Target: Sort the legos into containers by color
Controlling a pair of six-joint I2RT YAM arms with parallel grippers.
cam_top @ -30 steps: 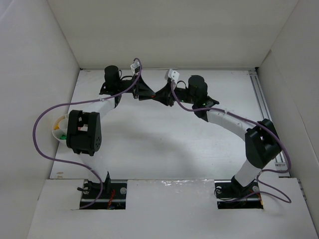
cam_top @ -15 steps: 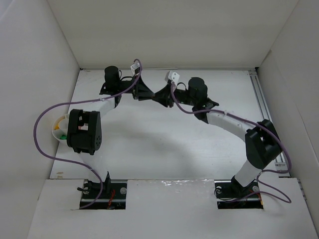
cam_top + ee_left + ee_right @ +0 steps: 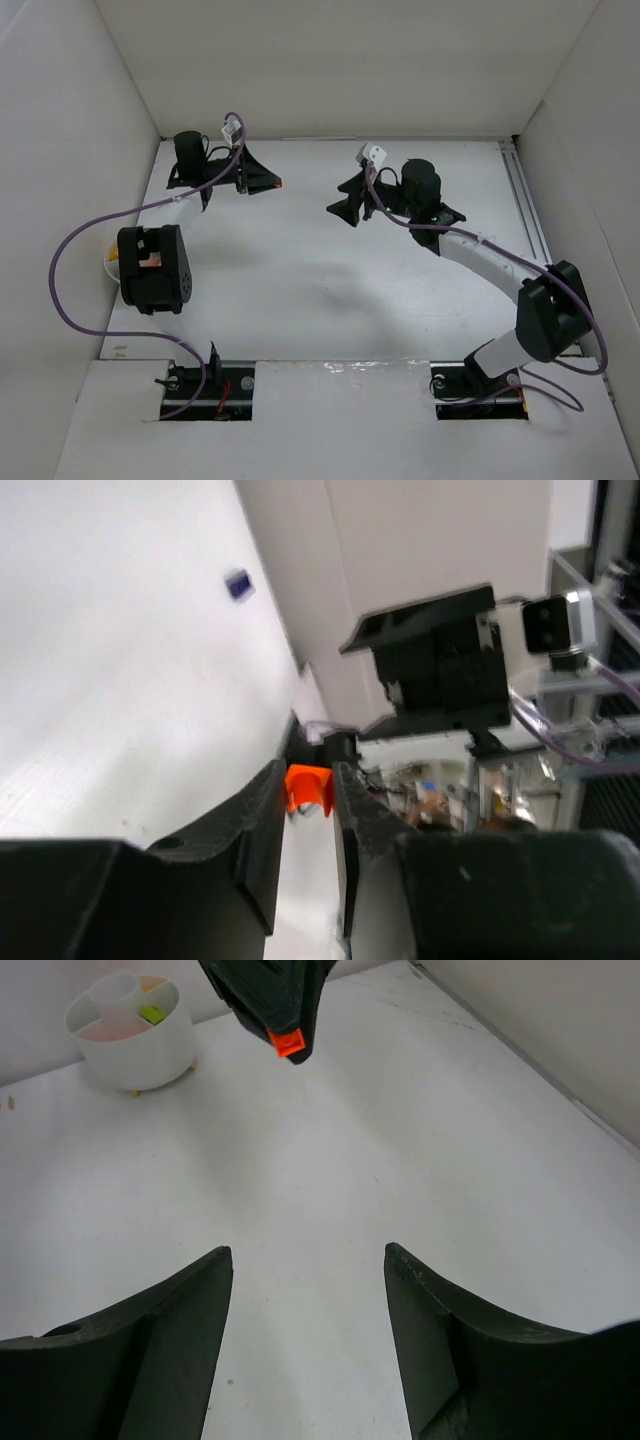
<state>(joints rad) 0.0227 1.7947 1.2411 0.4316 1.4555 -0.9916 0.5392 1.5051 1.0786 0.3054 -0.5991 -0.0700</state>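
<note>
Orange lego [image 3: 306,786] sits pinched between the two fingers of the left gripper [image 3: 272,184], jaws narrow and clamped on it. The left wrist view shows the brick at the very fingertips, lifted clear of the white worktop [image 3: 300,290]. Left gripper is over the far-left part of the worktop, close to the far edge, fingers pointing toward the right side. Right gripper [image 3: 340,208] is over the far middle of the worktop, facing the left one and well apart from it, bare floor between them. Right claw is spread wide, nothing between its fingers [image 3: 170,1340]; its wrist view looks past them at the tip of the left gripper with the orange brick in it. Container [image 3: 132,1028]: round white cup with inner dividers, upright on the worktop. Seen from above it stands at the left edge, about midway between near and far edges, largely covered by the left arm's elbow [image 3: 150,268]. One yellow-green lego [image 3: 152,1014] lies in one compartment. Another compartment looks pinkish, contents not resolvable. Small yellowish specks [image 3: 136,1092] show at the foot of the cup; cannot tell whether they are bricks or feet. One purple-blue lego [image 3: 237,583] lies alone on the worktop near the foot of a wall. It appears only in the left wrist view and is blurred; which edge that is cannot be told. Purple cables [image 3: 70,270] loop out from both arms.
</note>
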